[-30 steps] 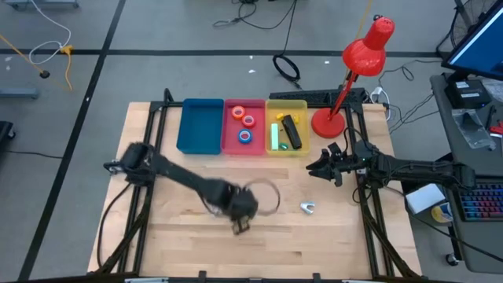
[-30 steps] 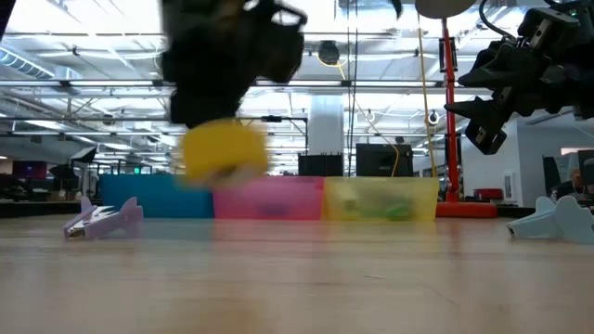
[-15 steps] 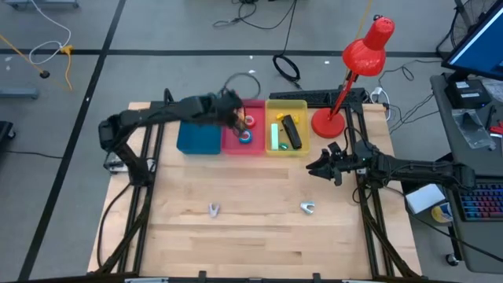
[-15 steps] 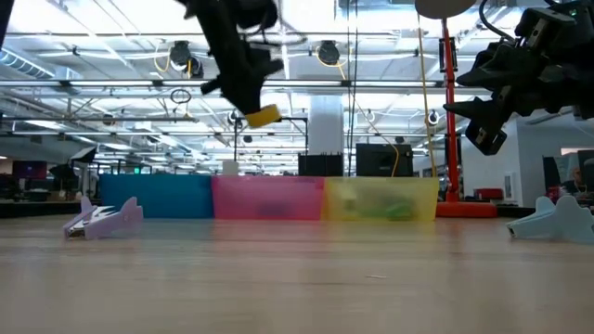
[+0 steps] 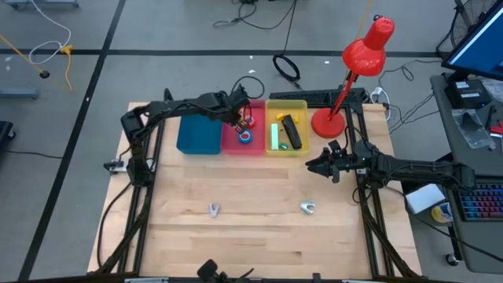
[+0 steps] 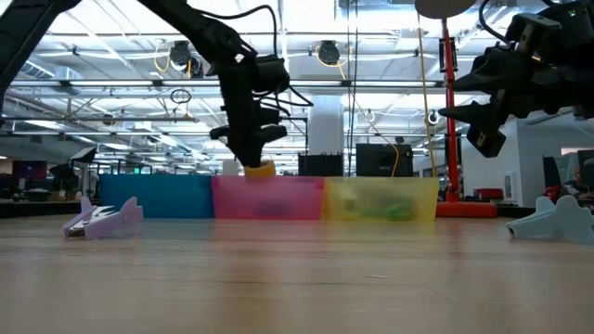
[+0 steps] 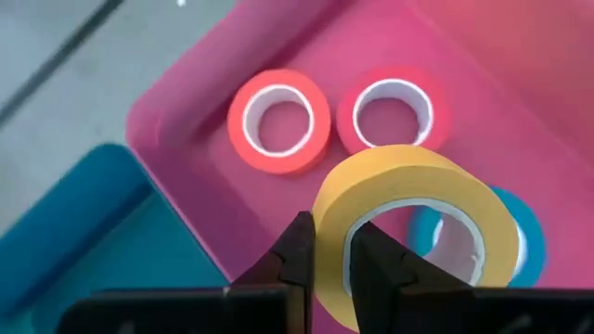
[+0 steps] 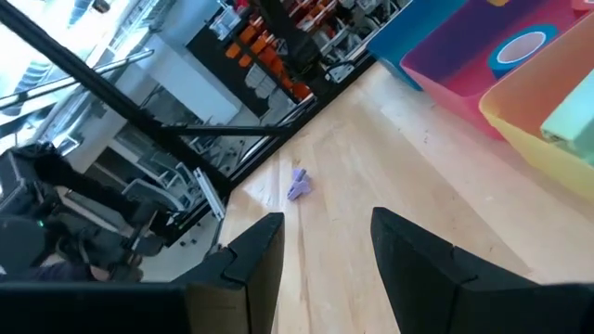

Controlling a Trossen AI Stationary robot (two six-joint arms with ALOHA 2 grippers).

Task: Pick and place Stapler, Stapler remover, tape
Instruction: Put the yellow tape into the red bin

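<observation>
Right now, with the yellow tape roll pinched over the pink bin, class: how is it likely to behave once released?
The yellow tape roll is a rigid-looking ring, so it should keep its shape. The left hand pinches only its wall, so it is probably light. Dropped on edge into the pink bin, it may roll or land on the other rolls.
</observation>
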